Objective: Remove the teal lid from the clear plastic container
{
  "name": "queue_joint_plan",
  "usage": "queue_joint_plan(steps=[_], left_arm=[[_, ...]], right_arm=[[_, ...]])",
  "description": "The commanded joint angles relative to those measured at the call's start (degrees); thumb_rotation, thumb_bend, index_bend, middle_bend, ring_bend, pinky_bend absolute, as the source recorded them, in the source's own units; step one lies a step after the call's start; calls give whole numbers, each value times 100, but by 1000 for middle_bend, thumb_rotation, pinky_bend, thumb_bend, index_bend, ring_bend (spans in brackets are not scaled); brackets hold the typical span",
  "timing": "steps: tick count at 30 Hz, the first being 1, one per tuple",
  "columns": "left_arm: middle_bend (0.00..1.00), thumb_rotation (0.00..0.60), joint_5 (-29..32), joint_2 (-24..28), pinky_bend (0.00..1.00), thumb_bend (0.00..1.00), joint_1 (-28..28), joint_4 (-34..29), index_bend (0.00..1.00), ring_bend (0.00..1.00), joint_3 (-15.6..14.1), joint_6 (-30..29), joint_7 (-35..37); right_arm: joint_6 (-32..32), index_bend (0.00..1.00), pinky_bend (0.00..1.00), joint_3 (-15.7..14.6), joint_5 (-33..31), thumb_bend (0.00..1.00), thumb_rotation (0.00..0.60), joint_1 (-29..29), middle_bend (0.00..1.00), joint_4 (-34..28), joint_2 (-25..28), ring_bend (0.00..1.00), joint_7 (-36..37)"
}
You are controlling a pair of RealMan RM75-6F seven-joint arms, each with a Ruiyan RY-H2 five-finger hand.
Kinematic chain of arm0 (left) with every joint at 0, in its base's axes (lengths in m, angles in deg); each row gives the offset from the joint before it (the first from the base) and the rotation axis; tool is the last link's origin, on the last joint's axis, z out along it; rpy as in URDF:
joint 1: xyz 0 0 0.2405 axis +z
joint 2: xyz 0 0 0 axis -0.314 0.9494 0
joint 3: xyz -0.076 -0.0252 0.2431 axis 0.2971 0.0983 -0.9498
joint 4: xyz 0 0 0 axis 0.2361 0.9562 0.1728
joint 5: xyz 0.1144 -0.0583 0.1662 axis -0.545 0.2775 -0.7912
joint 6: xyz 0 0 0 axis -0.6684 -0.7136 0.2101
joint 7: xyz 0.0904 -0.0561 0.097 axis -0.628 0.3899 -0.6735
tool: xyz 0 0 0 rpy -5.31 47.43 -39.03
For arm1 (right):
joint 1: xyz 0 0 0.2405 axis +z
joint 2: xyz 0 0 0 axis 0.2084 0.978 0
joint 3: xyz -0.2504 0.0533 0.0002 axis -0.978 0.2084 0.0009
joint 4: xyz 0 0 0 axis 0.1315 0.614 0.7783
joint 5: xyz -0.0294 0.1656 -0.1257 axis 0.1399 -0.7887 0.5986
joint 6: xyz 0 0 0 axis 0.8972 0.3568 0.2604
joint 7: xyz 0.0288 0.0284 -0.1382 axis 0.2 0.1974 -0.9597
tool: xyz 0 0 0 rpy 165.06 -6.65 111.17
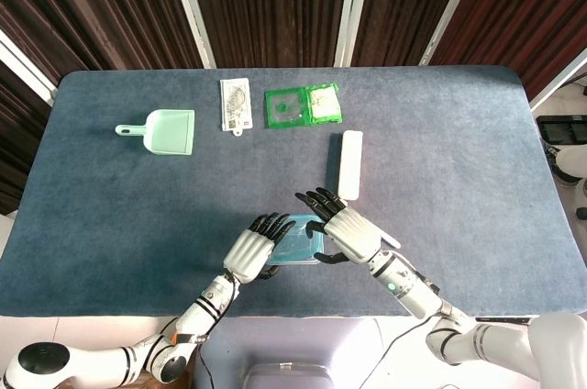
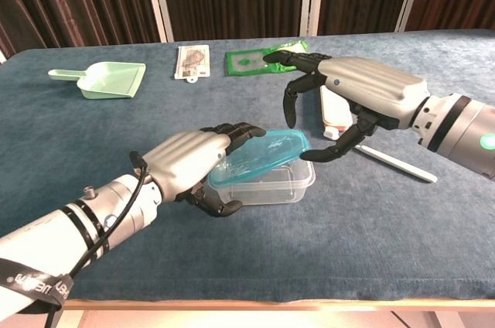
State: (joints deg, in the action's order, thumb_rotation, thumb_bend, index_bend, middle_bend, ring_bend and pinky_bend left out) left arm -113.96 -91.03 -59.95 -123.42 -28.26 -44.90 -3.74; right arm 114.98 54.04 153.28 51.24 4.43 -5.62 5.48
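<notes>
The clear plastic container (image 2: 267, 187) sits near the table's front edge. Its teal lid (image 2: 267, 154) is tilted, with the right side raised off the rim and the left side still low. My left hand (image 2: 189, 159) grips the container's left end, fingers over the lid's left edge and thumb against the front wall. My right hand (image 2: 363, 96) hovers over the right end, thumb under the lid's raised edge and a fingertip just above it. In the head view the lid (image 1: 298, 244) shows between the left hand (image 1: 249, 256) and the right hand (image 1: 347, 231).
A mint dustpan (image 2: 108, 79) lies at the back left. Beside it are a white packet (image 2: 192, 61) and a green packet (image 2: 259, 59). A white oblong block (image 2: 334, 111) and a thin white stick (image 2: 394, 164) lie right of the container, under my right arm.
</notes>
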Motion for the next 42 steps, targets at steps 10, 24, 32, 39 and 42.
queue_joint_plan(steps=[10,24,32,39,42], left_arm=[[576,600,-81,130,724,349,52,-106,0,527,-22,-42,160],[576,600,-196,157,723,350,78,-98,0,527,-37,-113,275],[543,600,-360,181,582,353,112,-71,0,486,-54,-248,524],[165,600,-657,245,436,351,96,-67,0,90,-113,-382,932],[100,600,-893,287,368,350,73,-109,0,38,-167,-527,1007]], right_arm=[[197,628,0,-73,159,344,600,36,130,550,-263,0,187],[125,713,0,-140,136,605,600,82,170,744,-464,0,284],[304,738,0,-155,208,644,600,59,185,665,-407,0,297],[584,756,0,-49,225,646,600,-13,190,559,-324,0,-83],[628,757,0,29,159,645,600,-36,192,408,-287,0,-171]])
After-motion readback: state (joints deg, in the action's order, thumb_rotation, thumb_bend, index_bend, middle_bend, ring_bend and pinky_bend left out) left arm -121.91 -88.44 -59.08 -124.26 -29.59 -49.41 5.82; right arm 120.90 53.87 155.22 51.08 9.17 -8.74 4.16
